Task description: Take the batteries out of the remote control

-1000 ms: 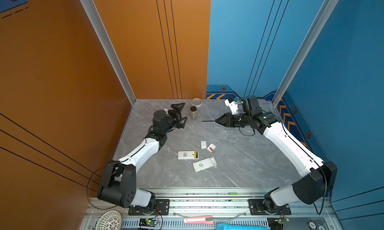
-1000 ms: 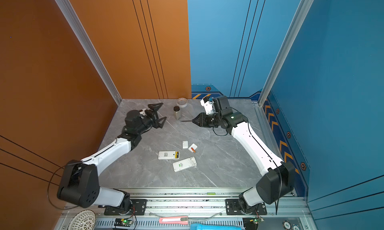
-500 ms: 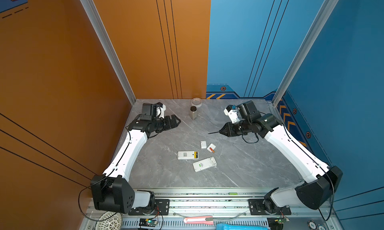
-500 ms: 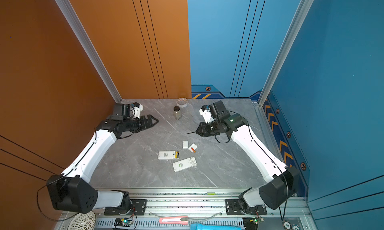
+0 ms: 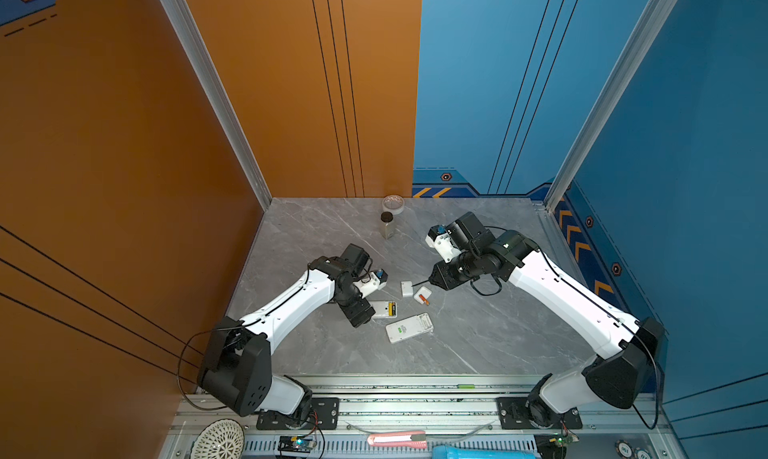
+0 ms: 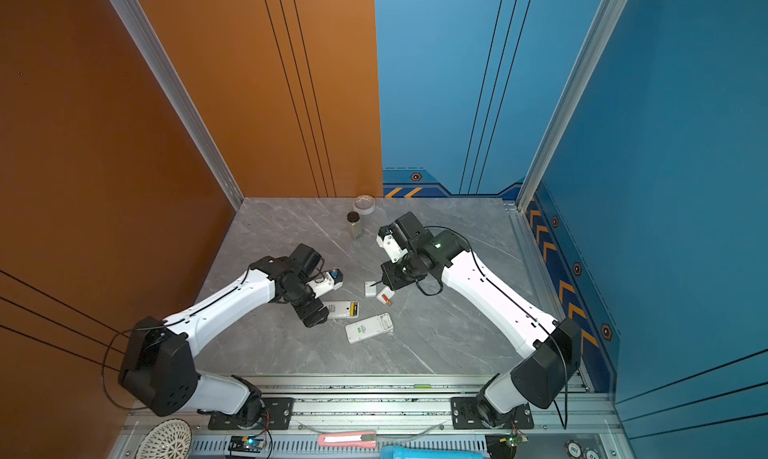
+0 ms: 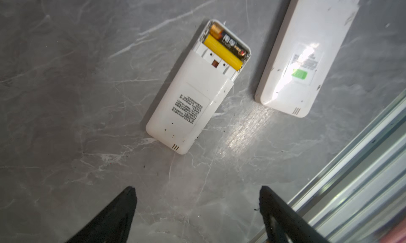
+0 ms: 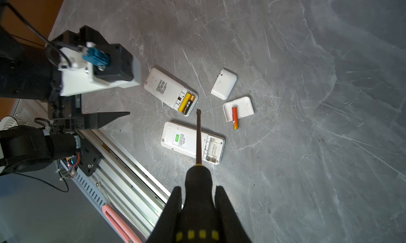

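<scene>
A white remote control (image 7: 193, 103) lies face down with its compartment uncovered, holding a yellow battery (image 7: 223, 52) and a black-and-gold battery (image 7: 230, 44). In a top view it lies at mid-table (image 5: 380, 310). An orange battery (image 8: 234, 117) rests across a loose white cover (image 8: 241, 108). My left gripper (image 7: 197, 190) hangs open just short of the remote's closed end, with nothing between its fingers. My right gripper (image 8: 198, 188) is shut on a black-and-yellow screwdriver (image 8: 198, 134), whose tip points just past the remote's battery end.
A second white remote (image 5: 409, 328) with an empty compartment lies nearer the front. Another loose cover (image 5: 407, 288) sits beside the first. A small bottle (image 5: 386, 225) and a tape roll (image 5: 392, 203) stand at the back. The front rail holds a pink knife (image 5: 395, 438).
My left arm swung from the back left of the table down to the remote with the batteries. My right gripper carried the screwdriver forward toward the covers.
</scene>
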Robot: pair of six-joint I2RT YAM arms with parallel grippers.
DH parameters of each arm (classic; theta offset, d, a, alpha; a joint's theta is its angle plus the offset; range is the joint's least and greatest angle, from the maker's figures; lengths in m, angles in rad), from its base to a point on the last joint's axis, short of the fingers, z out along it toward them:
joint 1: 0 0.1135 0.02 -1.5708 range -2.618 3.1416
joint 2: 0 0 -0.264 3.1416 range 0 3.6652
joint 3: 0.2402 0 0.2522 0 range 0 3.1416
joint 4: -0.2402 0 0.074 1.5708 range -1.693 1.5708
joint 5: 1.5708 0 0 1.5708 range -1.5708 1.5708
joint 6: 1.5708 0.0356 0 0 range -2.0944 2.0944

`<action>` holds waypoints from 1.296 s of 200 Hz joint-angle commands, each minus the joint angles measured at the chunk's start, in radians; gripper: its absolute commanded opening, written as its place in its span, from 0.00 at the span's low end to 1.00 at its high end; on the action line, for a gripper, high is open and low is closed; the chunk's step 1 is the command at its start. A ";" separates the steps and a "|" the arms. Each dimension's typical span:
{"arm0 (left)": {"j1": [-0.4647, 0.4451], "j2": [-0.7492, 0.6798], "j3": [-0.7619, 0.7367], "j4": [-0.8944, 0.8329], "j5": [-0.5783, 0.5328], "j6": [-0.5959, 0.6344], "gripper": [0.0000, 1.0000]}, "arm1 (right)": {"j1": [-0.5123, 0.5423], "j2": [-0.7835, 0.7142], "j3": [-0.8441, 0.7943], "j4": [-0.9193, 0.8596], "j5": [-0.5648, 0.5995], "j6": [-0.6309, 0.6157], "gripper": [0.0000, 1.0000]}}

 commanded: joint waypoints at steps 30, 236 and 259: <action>-0.010 0.054 -0.073 0.101 -0.137 0.078 0.88 | 0.054 -0.007 -0.031 -0.015 0.019 -0.046 0.00; -0.114 0.207 -0.089 0.261 -0.149 -0.087 0.39 | 0.127 -0.014 -0.168 0.085 -0.011 0.059 0.00; -0.137 0.212 -0.085 0.259 -0.167 -0.126 0.39 | 0.172 0.003 -0.169 0.090 0.051 0.094 0.00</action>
